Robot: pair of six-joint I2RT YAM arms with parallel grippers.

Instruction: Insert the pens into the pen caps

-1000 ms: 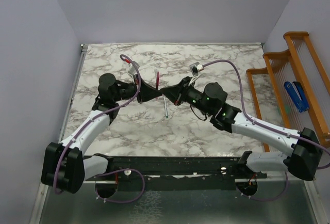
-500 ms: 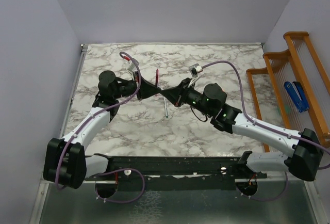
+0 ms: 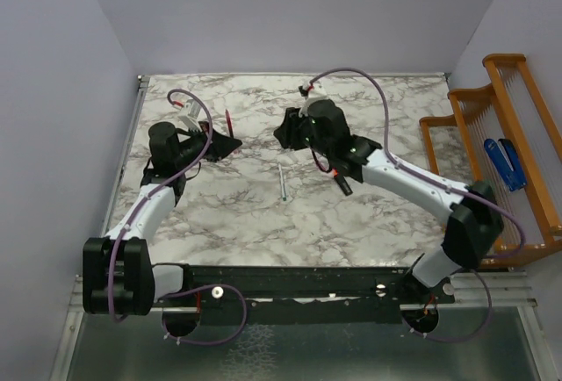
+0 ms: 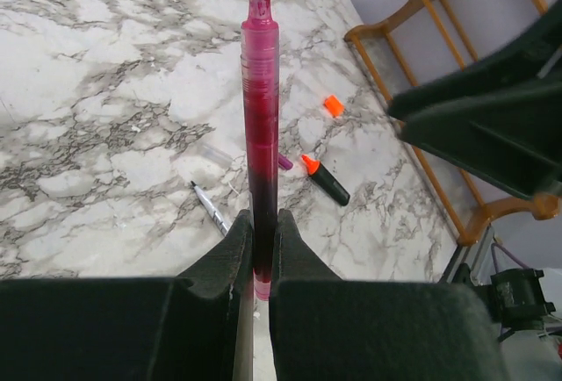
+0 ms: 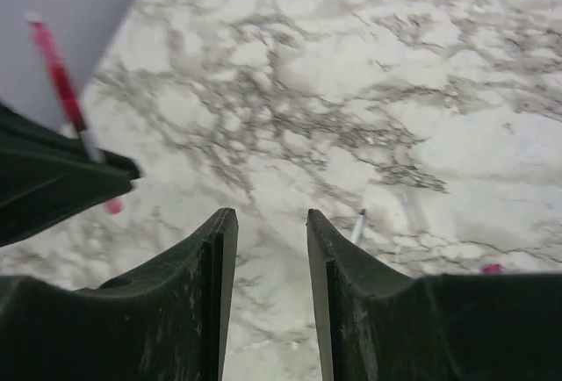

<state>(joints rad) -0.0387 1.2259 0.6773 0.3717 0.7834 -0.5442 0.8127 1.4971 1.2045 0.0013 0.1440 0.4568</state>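
Between the clenched jaws of the left gripper [image 4: 262, 233] stands one of the three pens, the red-pink pen [image 4: 262, 109], held near its lower end with its tip pointing out past them. Beyond those jaws, the other two lie on the marble table [image 4: 105, 74]: the silver-grey pen [image 4: 211, 210] and the black marker [image 4: 328, 183]. Three caps lie there too, the clear cap near the silver-grey pen, the magenta cap [image 4: 285, 162] between the two pens and the orange cap [image 4: 333, 105] nearer the wooden rack [image 4: 413, 12] at the table's edge. The right gripper [image 5: 269, 216] hangs with jaws parted around nothing, bare marble separating it from the left gripper.
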